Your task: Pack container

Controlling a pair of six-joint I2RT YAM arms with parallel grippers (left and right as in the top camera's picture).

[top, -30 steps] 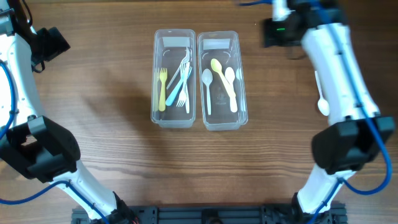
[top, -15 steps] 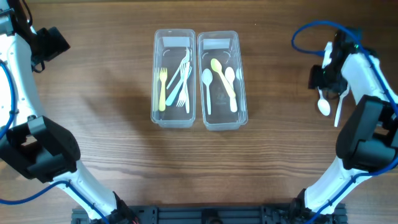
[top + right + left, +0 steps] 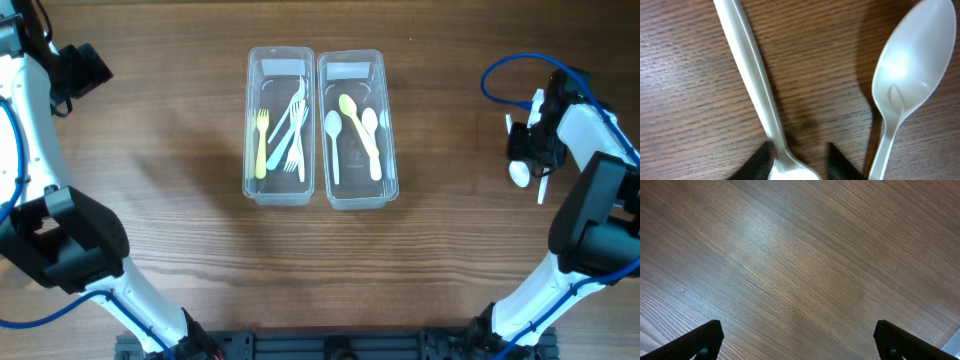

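Two clear containers stand side by side mid-table: the left one (image 3: 250, 150) holds forks (image 3: 285, 135), the right one (image 3: 391, 150) holds spoons (image 3: 358, 125). Two white spoons lie on the wood at the right. My right gripper (image 3: 525, 150) is low over them. In the right wrist view it (image 3: 800, 162) is open, its fingers (image 3: 762, 160) straddling the neck of one spoon (image 3: 752, 85); the left finger touches it. The other spoon (image 3: 910, 65) lies just to the right. My left gripper (image 3: 80, 70) is open over bare wood at the far left, also in its wrist view (image 3: 800, 345).
The right arm's blue cable (image 3: 510, 70) loops above the spoons. The table's right edge is close to the right gripper. Bare wood (image 3: 170, 200) lies between the left gripper and the containers.
My right arm has swung from beside the spoon container further out to the right and come down over the two loose white spoons. The left arm has not moved.
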